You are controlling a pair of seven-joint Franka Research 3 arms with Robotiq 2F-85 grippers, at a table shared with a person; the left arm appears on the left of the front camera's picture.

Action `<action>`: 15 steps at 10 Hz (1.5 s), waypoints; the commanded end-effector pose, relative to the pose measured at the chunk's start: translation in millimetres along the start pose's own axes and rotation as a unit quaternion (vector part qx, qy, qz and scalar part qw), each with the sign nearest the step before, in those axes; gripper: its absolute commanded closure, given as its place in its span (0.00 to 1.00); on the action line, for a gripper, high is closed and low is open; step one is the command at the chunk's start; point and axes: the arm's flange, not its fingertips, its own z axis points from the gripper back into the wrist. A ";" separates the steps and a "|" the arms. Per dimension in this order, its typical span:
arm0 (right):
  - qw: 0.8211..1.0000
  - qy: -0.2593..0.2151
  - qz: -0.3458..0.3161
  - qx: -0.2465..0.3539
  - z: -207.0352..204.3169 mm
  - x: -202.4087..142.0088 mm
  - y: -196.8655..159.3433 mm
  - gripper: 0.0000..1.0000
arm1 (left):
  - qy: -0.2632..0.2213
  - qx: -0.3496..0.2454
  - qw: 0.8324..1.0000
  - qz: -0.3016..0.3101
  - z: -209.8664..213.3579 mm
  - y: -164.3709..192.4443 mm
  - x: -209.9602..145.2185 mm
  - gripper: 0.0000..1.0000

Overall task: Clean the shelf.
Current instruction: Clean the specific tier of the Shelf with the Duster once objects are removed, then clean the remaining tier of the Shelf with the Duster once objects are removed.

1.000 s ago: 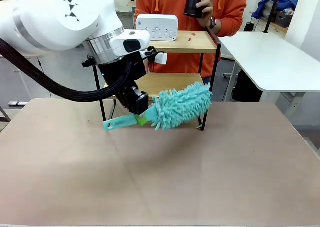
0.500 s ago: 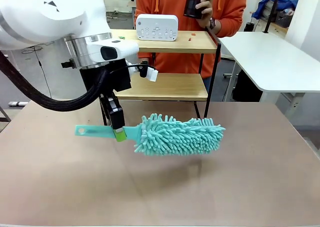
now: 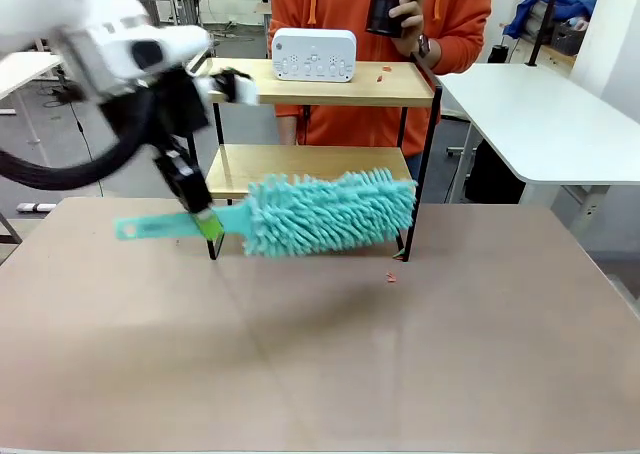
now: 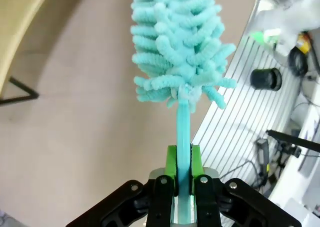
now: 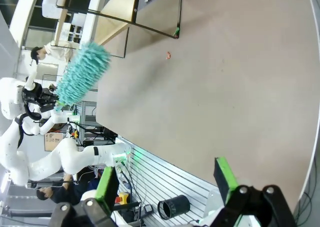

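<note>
My left gripper (image 3: 205,224) is pressed together on the flat handle of a teal fluffy microfibre duster (image 3: 330,212), the green pads (image 4: 172,162) pinching the thin plastic strip from both sides. I hold it roughly level above the brown table (image 3: 320,374), with the handle end sticking out to my left and the shaggy head stretched towards the right. The small two-tier shelf (image 3: 400,86) of light wooden boards in a thin black metal frame stands at the far edge of the table. From the front the duster head lies across its lower tier, while my left wrist camera shows the head apart from the board's corner (image 4: 15,17). On the top board sit a white box-shaped device with buttons (image 3: 314,54) and a small red scrap (image 3: 385,72); another red crumb (image 3: 391,277) lies on the table near the shelf's right leg. Behind the shelf, a person in an orange hoodie holds a dark cup (image 3: 388,2) in one hand (image 3: 412,9). My right gripper (image 5: 167,182) hangs over the near side of the table, fingers spread wide with nothing between them.
</note>
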 end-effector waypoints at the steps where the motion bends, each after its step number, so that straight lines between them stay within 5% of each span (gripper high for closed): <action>1: 1.000 -0.010 0.012 0.012 -0.8 2.4 1.6 0.00 | -0.100 0.002 0.994 0.049 48.5 3.7 -95.9 0.88; 5: 1.000 -0.010 0.012 0.012 -0.8 2.4 1.6 0.00 | -0.252 0.029 0.943 0.216 90.8 -8.8 -274.6 0.88; 7: 1.000 -0.010 0.012 0.012 -0.8 2.4 1.6 0.00 | -0.341 0.038 0.864 0.368 95.6 9.2 -331.8 0.88; 9: 1.000 -0.010 0.012 0.012 -0.8 2.4 1.6 0.00 | -0.377 0.010 0.808 0.453 88.2 43.5 -331.0 0.88; 11: 1.000 -0.010 0.012 0.012 -0.8 2.4 1.6 0.00 | -0.332 -0.037 0.824 0.457 76.4 81.4 -296.4 0.88; 12: 1.000 -0.010 0.012 0.012 -0.8 2.4 1.6 0.00 | -0.354 0.014 0.819 0.452 120.1 45.5 -356.3 0.88; 15: 1.000 -0.010 0.012 0.012 -0.8 2.4 1.6 0.00 | -0.354 0.014 0.819 0.452 120.1 45.5 -356.3 0.88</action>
